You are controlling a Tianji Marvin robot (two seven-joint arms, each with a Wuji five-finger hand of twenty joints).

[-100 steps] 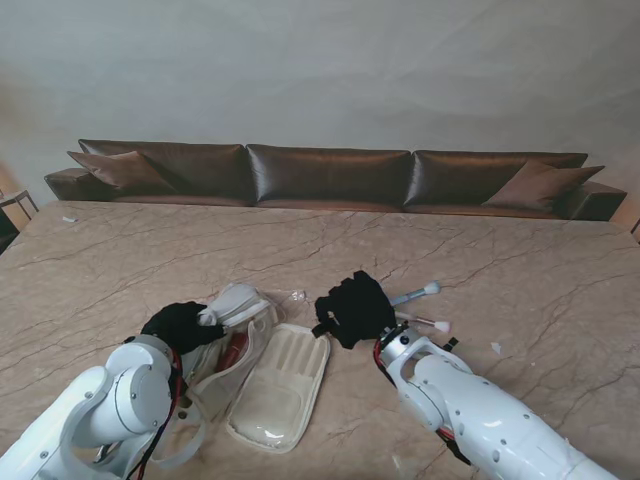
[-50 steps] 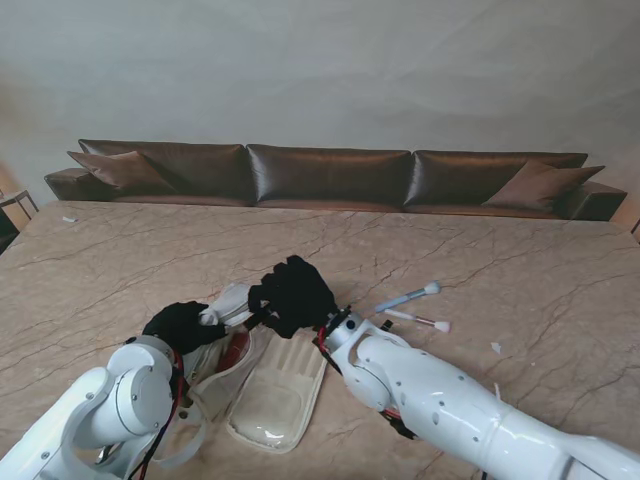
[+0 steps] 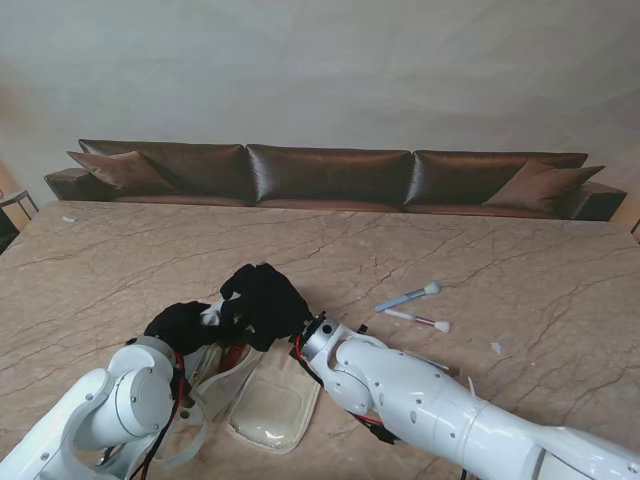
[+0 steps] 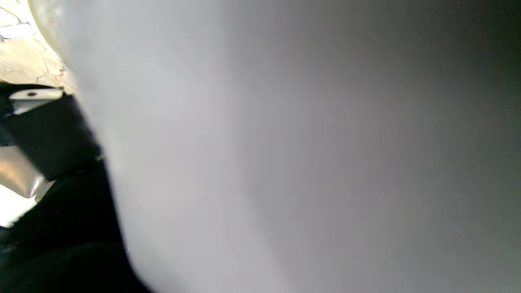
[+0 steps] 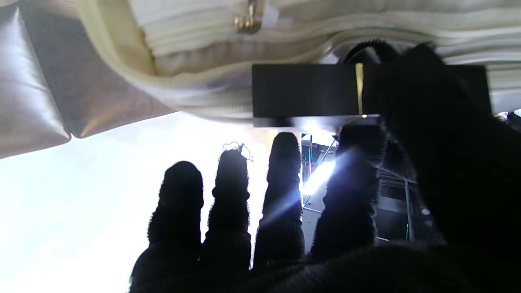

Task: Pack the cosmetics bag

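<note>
The cream cosmetics bag (image 3: 272, 402) lies open in front of me, its flap spread flat toward my right and a red item showing inside. My left hand (image 3: 185, 325) is shut on the bag's raised far edge. My right hand (image 3: 265, 298) hovers over the bag's opening, touching or nearly touching the left hand. In the right wrist view a black rectangular case with a gold band (image 5: 309, 91) sits against the thumb (image 5: 447, 154) while the other fingers (image 5: 281, 195) stretch out, just short of the bag's zipped rim (image 5: 203, 77). The bag's pale wall (image 4: 285, 146) fills the left wrist view.
Two makeup brushes lie on the marble table to my right: a blue-handled one (image 3: 408, 297) and a smaller pink-tipped one (image 3: 420, 321). A small white scrap (image 3: 495, 348) lies farther right. A brown sofa (image 3: 330, 175) runs along the table's far edge.
My right hand has swung left from beside the brushes to above the bag's opening, next to the left hand. The left hand has kept its hold on the bag.
</note>
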